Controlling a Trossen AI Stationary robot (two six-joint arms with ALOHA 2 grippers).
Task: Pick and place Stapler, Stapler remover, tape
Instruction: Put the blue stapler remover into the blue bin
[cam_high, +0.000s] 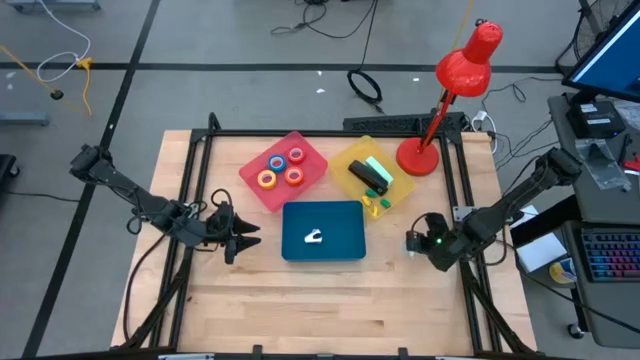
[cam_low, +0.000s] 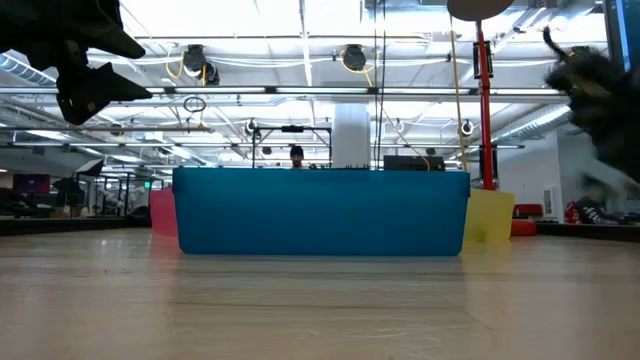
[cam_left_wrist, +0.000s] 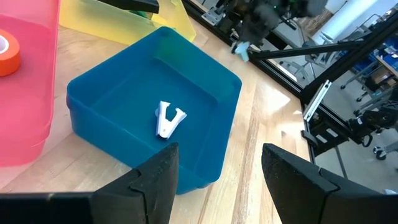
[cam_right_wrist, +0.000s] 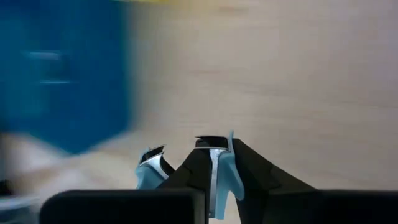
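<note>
From above, you see the tape rolls (cam_high: 282, 168) in the pink tray (cam_high: 310, 150), the stapler (cam_high: 368, 178) in the yellow tray (cam_high: 346, 160), and the staple remover (cam_high: 314, 237) in the blue tray (cam_high: 345, 250). In its wrist view, your left gripper (cam_left_wrist: 217, 177) has its fingers spread beside the blue tray. Your right gripper (cam_right_wrist: 214, 168) has its fingers closed on a small light blue object.

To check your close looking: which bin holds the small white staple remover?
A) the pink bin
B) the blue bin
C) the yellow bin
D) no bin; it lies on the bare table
B: the white staple remover lies on the floor of the blue bin, alone.
</note>
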